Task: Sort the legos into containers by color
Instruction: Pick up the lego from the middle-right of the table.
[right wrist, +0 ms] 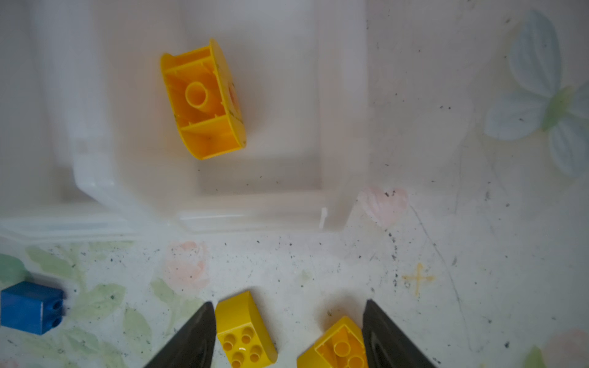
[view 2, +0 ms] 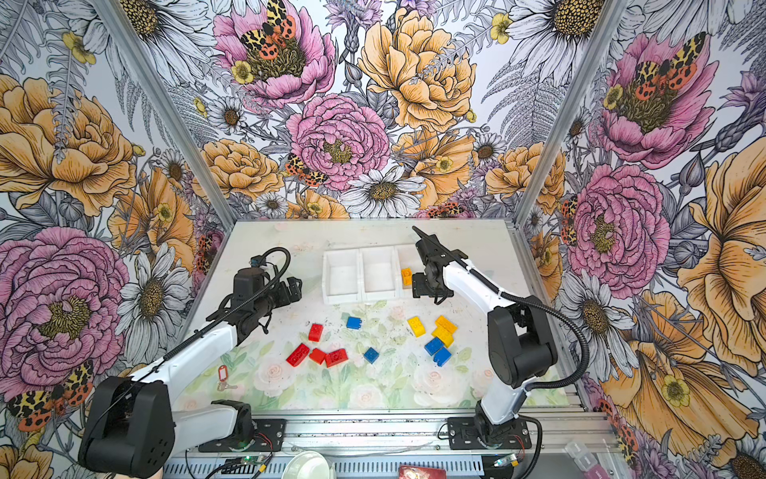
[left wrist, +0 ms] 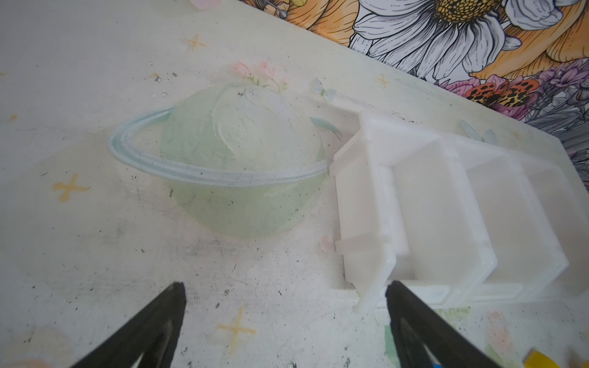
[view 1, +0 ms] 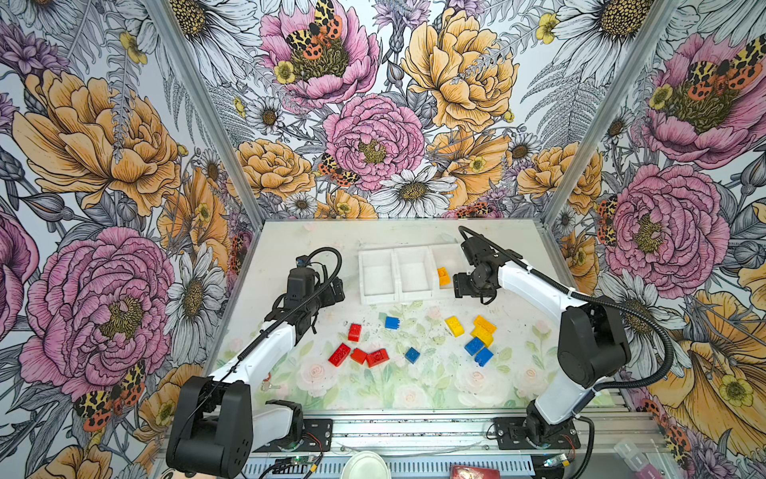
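right gripper [right wrist: 288,302]: the jaws are standing apart and gripping nothing. It is hanging over the near rim of the bin at the robot's right end of the row.
yellow brick [right wrist: 204,98]: it is lying inside that right-end bin, turning its hollow underside toward the right wrist camera and sitting clear of both fingers. Both top views are showing it against the bin's near-left part.
containers [view 1: 397,275]: three white bins joined in one row are sitting toward the far side of the table [view 1: 315,236], their long side running left to right.
left gripper [left wrist: 285,283]: the jaws are spread wide with nothing between them. It is hovering over bare table just beside the left end of the containers, one finger appearing near the end bin's corner.
yellow legos [view 1: 454,325]: three are lying loose on the table's right part, on the near side of the containers. Two of them are packed together, and one is lying apart to their left.
blue legos [view 1: 474,345]: four are lying loose. Two are touching each other beside the yellow pair, one is sitting mid-table, and one is nearer the containers.
red legos [view 1: 358,356]: four are lying left of centre. Three are sitting side by side in a line, with the fourth just behind them.
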Controlling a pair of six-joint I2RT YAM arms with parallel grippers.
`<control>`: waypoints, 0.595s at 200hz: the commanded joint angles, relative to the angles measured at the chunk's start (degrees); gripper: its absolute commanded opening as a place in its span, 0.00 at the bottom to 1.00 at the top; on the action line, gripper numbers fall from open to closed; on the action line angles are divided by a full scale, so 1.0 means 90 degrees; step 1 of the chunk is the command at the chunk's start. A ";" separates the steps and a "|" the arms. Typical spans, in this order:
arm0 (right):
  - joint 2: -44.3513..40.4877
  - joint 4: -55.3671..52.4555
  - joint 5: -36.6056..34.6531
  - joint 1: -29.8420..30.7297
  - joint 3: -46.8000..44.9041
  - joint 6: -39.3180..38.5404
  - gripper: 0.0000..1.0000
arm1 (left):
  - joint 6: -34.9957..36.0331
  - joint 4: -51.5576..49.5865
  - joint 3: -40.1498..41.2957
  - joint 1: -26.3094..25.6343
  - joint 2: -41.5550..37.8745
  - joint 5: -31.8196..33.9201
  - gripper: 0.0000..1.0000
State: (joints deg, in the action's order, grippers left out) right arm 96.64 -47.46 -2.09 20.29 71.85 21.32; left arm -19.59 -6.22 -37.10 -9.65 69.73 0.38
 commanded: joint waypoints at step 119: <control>-0.0080 -0.0159 -0.0976 0.0001 -0.1284 -0.0676 0.81 | -0.0020 0.0127 -0.0067 -0.0172 0.0127 0.0073 0.99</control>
State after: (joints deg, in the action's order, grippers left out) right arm 94.41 -49.01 -8.05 20.29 60.14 16.84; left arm -19.59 -6.15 -37.10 -10.76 70.94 0.38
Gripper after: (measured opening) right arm 0.807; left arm 0.988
